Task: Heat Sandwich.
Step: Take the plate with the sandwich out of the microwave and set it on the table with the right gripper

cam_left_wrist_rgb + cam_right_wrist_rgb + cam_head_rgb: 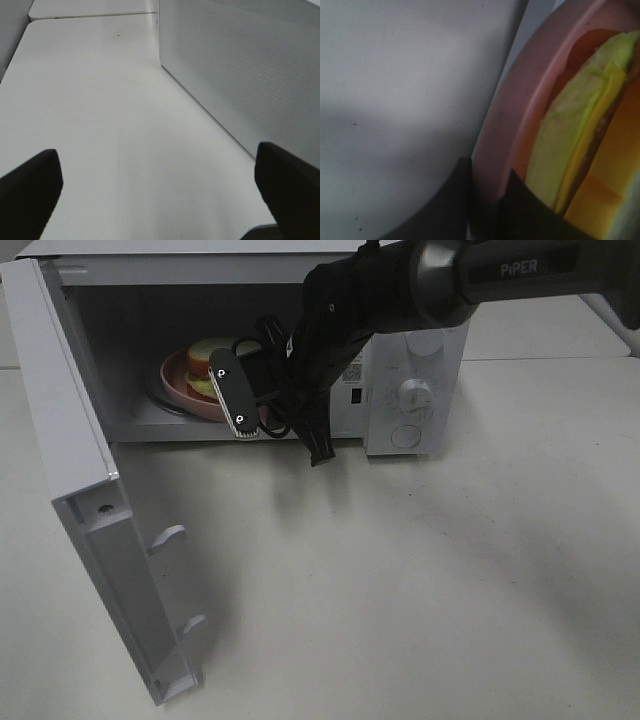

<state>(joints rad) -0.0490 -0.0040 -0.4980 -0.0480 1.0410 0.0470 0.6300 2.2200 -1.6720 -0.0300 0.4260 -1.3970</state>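
Note:
The sandwich (203,362), pale bread with yellow-green filling, lies on a round pink plate (178,382) inside the open microwave (340,270). My right gripper (224,372) reaches into the cavity from the right. In the right wrist view it (487,187) is shut on the plate's rim (520,100), one dark finger (445,205) outside and one inside, with the sandwich (570,145) close beside it. My left gripper (160,192) is open and empty over bare table, its fingers (30,192) spread wide; the exterior high view does not show it.
The microwave door (100,520) stands swung open toward the front left. Its control panel with a knob (414,395) is on the right. A perforated grey microwave wall (240,65) runs beside my left gripper. White tabletop (400,580) lies in front.

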